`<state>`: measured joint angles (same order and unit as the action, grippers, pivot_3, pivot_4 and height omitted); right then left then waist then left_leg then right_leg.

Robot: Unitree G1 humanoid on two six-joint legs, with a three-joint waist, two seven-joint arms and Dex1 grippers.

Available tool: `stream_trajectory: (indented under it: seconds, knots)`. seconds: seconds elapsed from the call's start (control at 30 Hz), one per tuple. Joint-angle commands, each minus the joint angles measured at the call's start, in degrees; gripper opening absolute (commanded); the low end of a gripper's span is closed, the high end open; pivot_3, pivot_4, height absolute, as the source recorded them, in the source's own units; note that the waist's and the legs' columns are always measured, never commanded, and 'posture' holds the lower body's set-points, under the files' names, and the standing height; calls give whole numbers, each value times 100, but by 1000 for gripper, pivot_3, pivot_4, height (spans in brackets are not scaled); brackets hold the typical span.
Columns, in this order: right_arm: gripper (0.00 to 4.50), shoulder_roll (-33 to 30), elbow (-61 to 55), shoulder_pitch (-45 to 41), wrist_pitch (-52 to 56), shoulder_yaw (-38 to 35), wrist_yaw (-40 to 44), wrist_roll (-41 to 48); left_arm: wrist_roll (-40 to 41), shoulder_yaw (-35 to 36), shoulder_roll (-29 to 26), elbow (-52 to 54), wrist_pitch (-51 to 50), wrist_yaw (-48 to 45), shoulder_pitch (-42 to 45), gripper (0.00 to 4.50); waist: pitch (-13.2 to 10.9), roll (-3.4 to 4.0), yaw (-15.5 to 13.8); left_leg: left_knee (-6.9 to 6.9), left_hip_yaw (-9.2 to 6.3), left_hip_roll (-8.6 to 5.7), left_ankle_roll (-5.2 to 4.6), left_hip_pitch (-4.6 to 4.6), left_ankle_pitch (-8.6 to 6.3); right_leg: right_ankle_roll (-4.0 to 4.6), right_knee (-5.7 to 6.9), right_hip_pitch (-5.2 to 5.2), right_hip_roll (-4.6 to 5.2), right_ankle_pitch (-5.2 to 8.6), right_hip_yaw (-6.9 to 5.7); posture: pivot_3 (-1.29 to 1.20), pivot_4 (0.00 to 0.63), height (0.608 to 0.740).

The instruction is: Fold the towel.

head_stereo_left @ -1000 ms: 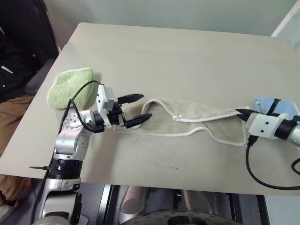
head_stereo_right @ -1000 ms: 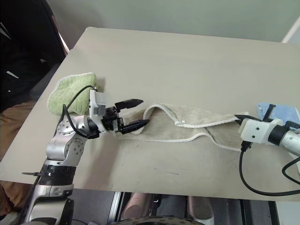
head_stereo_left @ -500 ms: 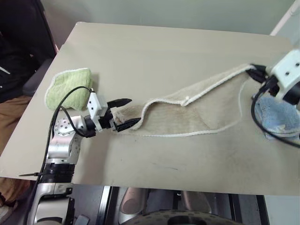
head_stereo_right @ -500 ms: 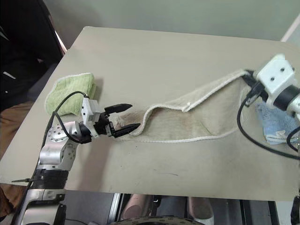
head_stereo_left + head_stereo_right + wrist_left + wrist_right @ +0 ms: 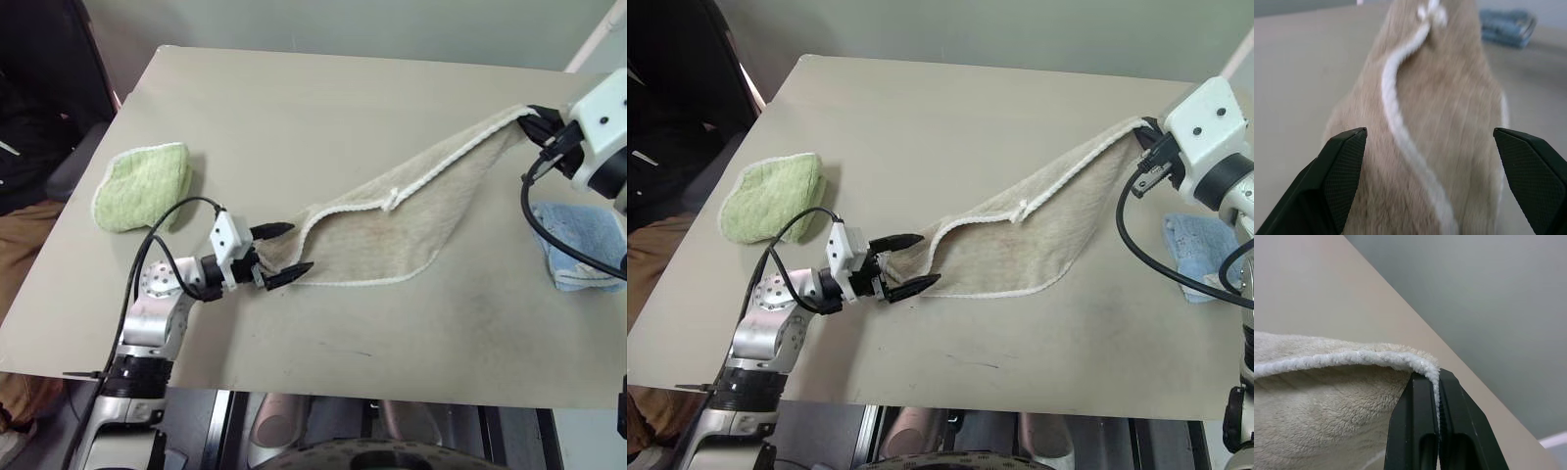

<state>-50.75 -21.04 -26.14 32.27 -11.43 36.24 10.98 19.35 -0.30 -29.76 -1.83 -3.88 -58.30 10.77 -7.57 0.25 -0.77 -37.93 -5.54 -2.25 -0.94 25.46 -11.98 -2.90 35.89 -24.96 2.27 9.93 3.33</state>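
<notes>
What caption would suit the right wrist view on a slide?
The right gripper, shut on the corded edge of the towel, holds it above the table.

Beige table [image 5: 323, 108] is the landmark. Light green terry cloth [image 5: 143, 186] lies bunched near the table's left edge, about midway along it. Light blue cloth [image 5: 580, 243] lies crumpled at the table's right edge, well apart from the green one. A person in dark top and brown trousers [image 5: 22, 230] sits just past the table's left edge. Grey wall [image 5: 372, 27] behind the table's far edge.
</notes>
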Motion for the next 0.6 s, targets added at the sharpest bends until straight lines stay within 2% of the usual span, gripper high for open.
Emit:
stream_trajectory:
  seconds: [0.03,0.23,0.5,0.6]
  knots:
    - [1,-52,-262,0,-101,-72,-119,-132,-533,-17,140,-222,683,493,-65,4500,0,0,1,0,0,0,-1,0,1,-1,0,1,0,-1,0,0,150,740]
    - [1,-27,-258,67,-231,-41,-142,-240,-1120,-57,487,-521,1463,1296,-83,4500,0,0,-11,-3,0,-1,-7,1,6,-4,1,3,0,-4,0,0,150,740]
    - [1,49,-225,53,-247,-26,-169,-294,-899,-5,384,-240,1636,1123,-125,4500,0,0,-7,-3,1,-1,-7,1,6,-4,2,2,0,-5,0,0,150,740]
    - [1,69,-214,40,-230,-19,-178,-287,-1062,30,205,-293,1823,1157,-25,4500,0,0,-6,-2,1,-1,-6,0,6,-3,2,2,0,-4,0,0,150,740]
